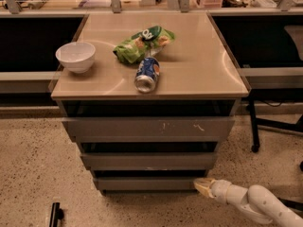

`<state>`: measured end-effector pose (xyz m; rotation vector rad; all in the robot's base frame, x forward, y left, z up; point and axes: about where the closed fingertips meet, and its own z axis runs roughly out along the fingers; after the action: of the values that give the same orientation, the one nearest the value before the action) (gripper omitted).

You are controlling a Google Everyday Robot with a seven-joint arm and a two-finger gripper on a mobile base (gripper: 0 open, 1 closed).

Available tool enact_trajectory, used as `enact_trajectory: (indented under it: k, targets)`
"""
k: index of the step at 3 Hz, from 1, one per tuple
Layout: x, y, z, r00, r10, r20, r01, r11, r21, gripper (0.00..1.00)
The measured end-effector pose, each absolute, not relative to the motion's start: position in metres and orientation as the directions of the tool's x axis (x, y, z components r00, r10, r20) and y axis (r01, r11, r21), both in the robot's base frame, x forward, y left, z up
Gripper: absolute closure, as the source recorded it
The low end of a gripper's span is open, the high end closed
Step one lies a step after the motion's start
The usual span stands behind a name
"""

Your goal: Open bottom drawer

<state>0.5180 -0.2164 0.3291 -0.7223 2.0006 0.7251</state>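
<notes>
The bottom drawer (147, 183) is the slimmest of three grey fronts in the cabinet, plain and low near the floor, its front standing slightly forward under a dark gap. My gripper (202, 185) comes in from the lower right on a white arm. Its pale tip lies right at the drawer front's right end, touching or nearly touching it. The middle drawer (149, 161) and the wide scratched top drawer (149, 128) sit above.
On the cabinet top (199, 65) lie a white bowl (75, 56), a green chip bag (142, 43) and a blue can (147, 74) on its side. A black chair base (265, 126) stands to the right. A small dark object (56, 213) lies on the speckled floor.
</notes>
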Motion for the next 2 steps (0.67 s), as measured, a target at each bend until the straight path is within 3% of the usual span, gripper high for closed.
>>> enact_trajectory:
  k: [2]
  targets:
    - [0.552,-0.211,0.296,-0.450,-0.116,-0.885,-0.646,0.727,0.233,1.00]
